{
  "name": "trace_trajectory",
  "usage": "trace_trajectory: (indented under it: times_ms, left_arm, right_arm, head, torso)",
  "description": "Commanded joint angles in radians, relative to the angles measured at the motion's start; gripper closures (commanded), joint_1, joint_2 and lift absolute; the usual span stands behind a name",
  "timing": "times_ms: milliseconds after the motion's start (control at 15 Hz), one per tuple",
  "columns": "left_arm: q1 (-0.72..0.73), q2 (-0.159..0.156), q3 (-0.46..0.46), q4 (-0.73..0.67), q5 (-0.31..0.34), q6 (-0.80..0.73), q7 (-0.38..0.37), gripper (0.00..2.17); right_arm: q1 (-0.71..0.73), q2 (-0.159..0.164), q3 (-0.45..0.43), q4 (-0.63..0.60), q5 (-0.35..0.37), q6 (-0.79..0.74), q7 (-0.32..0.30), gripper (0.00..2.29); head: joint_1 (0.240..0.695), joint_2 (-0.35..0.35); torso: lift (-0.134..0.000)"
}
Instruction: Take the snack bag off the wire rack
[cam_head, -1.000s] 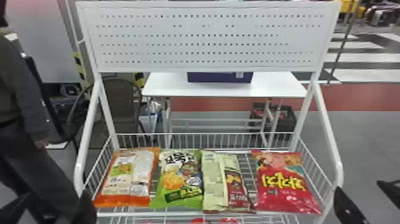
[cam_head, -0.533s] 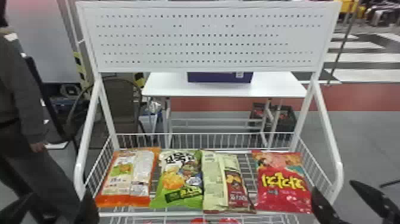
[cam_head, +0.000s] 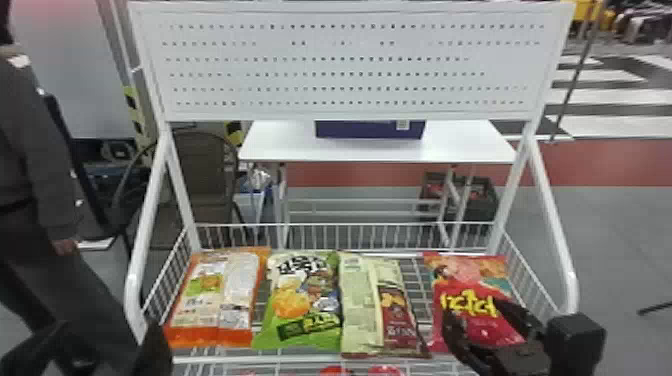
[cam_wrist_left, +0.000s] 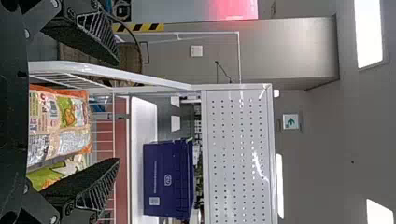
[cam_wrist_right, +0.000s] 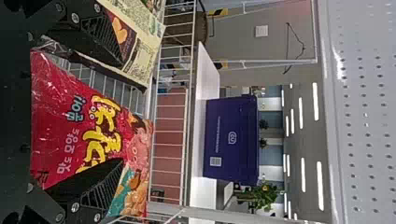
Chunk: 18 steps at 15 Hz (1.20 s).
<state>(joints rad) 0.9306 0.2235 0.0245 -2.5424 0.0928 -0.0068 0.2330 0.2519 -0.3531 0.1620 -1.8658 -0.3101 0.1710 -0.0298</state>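
1. Right end effector (cam_head: 472, 309): open wide, its two black fingers well apart with nothing gripped. It hangs at the near end of the red snack bag, one finger to each side of the bag's middle; whether either touches it, I cannot tell.
2. Right arm: comes in from the bottom edge at the right of the head view, extended forward over the front of the rack, fingers pointing toward its far side.
3. Red snack bag (cam_head: 467, 285): lies flat in the wire rack (cam_head: 300, 359), rightmost of four, its near part partly hidden behind the fingers.
4. Left end effector (cam_head: 112, 330): also spread wide and empty, at the rack's near left corner, its fingers pointing forward; the left arm lies low in the head view's bottom left corner.
5. Other bags: the cream and brown bag (cam_head: 360, 305) is next, a gap between it and the red one; then the green bag (cam_head: 302, 300) and the orange bag (cam_head: 217, 300).
6. Beyond the rack: a white table (cam_head: 280, 145) bearing a dark blue box (cam_head: 370, 129).
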Motion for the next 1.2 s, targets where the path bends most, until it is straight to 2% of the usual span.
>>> trace_trajectory:
  times_ms: [0, 200, 467, 600, 733, 800, 867, 933, 1133]
  left_arm:
    - [-0.015, 0.002, 0.002, 0.017, 0.007, 0.0, 0.0, 0.16]
    - [-0.023, 0.004, 0.003, 0.022, 0.01, 0.003, 0.0, 0.16]
    - [-0.023, 0.011, 0.015, 0.017, 0.021, 0.003, 0.0, 0.16]
    - [-0.024, 0.013, 0.018, 0.016, 0.021, 0.006, 0.0, 0.16]
    - [-0.026, 0.014, 0.018, 0.016, 0.021, 0.009, 0.0, 0.16]
    - [-0.029, 0.014, 0.018, 0.017, 0.021, 0.015, 0.0, 0.16]
    - [-0.029, 0.014, 0.018, 0.017, 0.022, 0.015, 0.0, 0.16]
    - [-0.029, 0.014, 0.02, 0.017, 0.022, 0.015, 0.0, 0.16]
    - [-0.03, 0.01, 0.018, 0.014, 0.021, 0.021, 0.0, 0.16]
  right_arm:
    - [-0.068, 0.013, 0.025, 0.08, 0.012, 0.028, -0.009, 0.19]
    - [-0.1, 0.016, 0.042, 0.14, 0.037, 0.028, -0.045, 0.19]
    - [-0.111, 0.017, 0.039, 0.155, 0.035, 0.043, -0.081, 0.2]
    - [-0.117, 0.028, 0.036, 0.154, 0.029, 0.123, -0.081, 0.29]
    - [-0.118, 0.028, 0.011, 0.154, 0.022, 0.172, -0.079, 0.65]
    - [-0.117, 0.026, 0.008, 0.148, 0.016, 0.181, -0.074, 1.07]
    - [-0.109, 0.026, 0.004, 0.139, 0.011, 0.181, -0.071, 1.61]
    - [-0.102, 0.025, -0.001, 0.12, 0.009, 0.175, -0.065, 1.84]
    - [-0.068, 0.02, -0.019, 0.062, -0.011, 0.132, -0.064, 1.89]
  head:
    - [0.499, 0.0]
    - [0.499, 0.0]
    - [0.499, 0.0]
    - [0.499, 0.0]
    - [0.499, 0.0]
    - [0.499, 0.0]
    - [0.499, 0.0]
    - [0.499, 0.0]
    - [0.499, 0.0]
  torso:
    - [0.0]
    - [0.0]
    - [0.0]
    - [0.0]
    - [0.0]
    - [0.0]
    - [0.0]
    - [0.0]
    - [0.0]
